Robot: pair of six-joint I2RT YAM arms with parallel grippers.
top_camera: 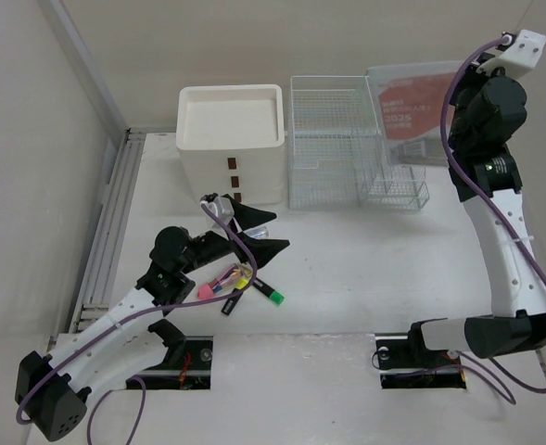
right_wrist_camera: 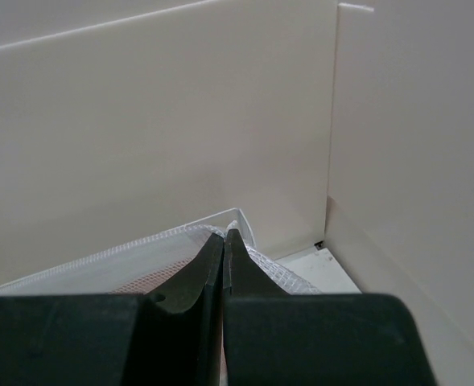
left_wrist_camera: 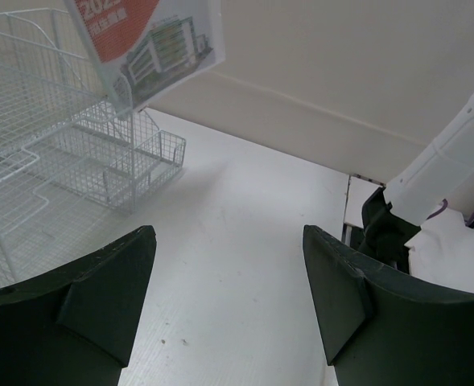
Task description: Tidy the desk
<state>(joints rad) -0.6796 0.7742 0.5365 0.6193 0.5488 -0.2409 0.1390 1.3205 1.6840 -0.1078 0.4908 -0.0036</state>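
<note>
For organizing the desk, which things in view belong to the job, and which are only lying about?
Part of the job: the desk; the loose markers; the white drawer unit; the wire-mesh rack; the document pouch; the left gripper, open; the right gripper, shut.

Just there: the purple cables; the beige walls.

The worktop (top_camera: 365, 278) is a large, flat, matte white surface that lies level and spreads wide across the whole scene, closed in by plain beige walls (top_camera: 31, 139) along its left side and its far edge.
</note>
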